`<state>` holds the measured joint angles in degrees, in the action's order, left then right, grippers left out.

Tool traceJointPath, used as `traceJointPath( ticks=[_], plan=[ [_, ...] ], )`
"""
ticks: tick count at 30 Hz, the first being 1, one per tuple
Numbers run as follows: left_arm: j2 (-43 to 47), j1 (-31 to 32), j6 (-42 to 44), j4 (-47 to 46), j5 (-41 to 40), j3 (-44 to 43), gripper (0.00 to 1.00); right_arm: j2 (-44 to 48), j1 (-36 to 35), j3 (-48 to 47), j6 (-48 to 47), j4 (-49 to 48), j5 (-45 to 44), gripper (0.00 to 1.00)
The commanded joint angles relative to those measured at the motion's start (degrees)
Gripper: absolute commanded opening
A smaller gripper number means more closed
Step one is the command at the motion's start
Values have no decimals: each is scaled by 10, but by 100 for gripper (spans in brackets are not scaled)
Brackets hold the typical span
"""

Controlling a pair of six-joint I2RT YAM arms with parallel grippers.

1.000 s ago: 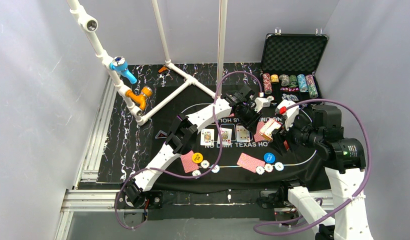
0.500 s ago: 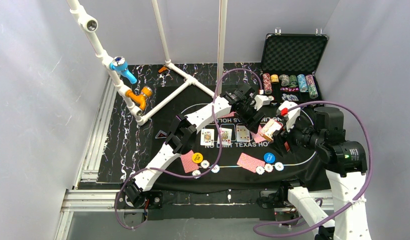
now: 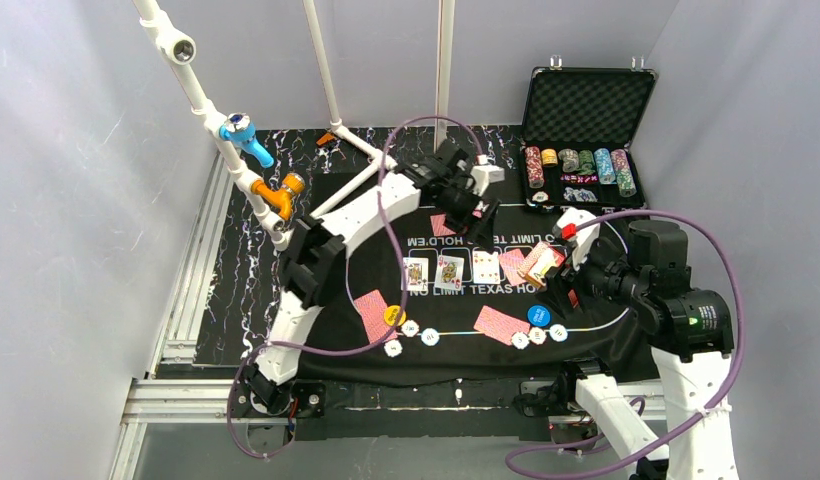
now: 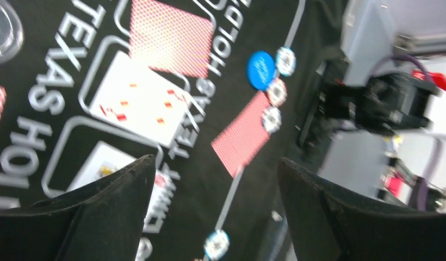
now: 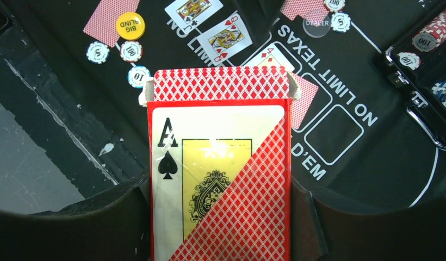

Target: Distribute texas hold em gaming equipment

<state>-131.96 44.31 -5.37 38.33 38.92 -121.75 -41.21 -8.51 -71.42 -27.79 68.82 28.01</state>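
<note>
Since a second ago my left gripper (image 4: 214, 160) has swung away from the card box (image 5: 221, 179) toward the far side of the mat (image 3: 466, 352), its jaws now wide apart and empty. My right gripper (image 3: 559, 274) is clamped on the box, flap open, beside the row of cards (image 3: 449, 270). For the next deal I'd hold the box steady, pinch one card only, and lay it square in the empty outline (image 5: 338, 133).

Three face-up cards (image 3: 450, 271) are lying in a row mid-mat. Red-backed cards (image 3: 501, 324) are lying face down beside a yellow button (image 3: 393, 315) and a blue button (image 3: 538, 315), with pale chips (image 3: 538, 337) sitting near each. A red card box (image 5: 221, 174) is hanging upright, showing an ace of spades.
</note>
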Motion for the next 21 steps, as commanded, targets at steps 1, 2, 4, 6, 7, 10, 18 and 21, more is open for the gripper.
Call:
traceJointPath(
  ticks=[1, 2, 4, 6, 7, 10, 18, 21],
  plan=[
    [178, -13, -22, -22, 95, 103, 83, 10, 3, 20, -20, -33, 15, 1],
    [203, -14, -22, -22, 100, 122, 85, 10, 3, 25, -26, -35, 12, 1],
    [240, -17, -18, -12, 113, 151, 89, 8, 3, 33, -39, -38, 9, 1],
    [268, -20, -21, -5, 128, 163, 91, 4, 3, 39, -53, -35, 15, 1],
    [278, -21, -30, -5, 138, 163, 91, 2, 3, 40, -62, -32, 23, 1],
    [282, -20, -81, -25, 188, 148, 92, -8, 3, 43, -95, -17, 51, 1],
    [237, 25, -202, -96, 219, 117, 94, -32, 3, 31, -146, -1, 87, 1],
    [224, 41, -211, -97, 210, 113, 96, -35, 3, 25, -154, 1, 91, 1]
  ],
)
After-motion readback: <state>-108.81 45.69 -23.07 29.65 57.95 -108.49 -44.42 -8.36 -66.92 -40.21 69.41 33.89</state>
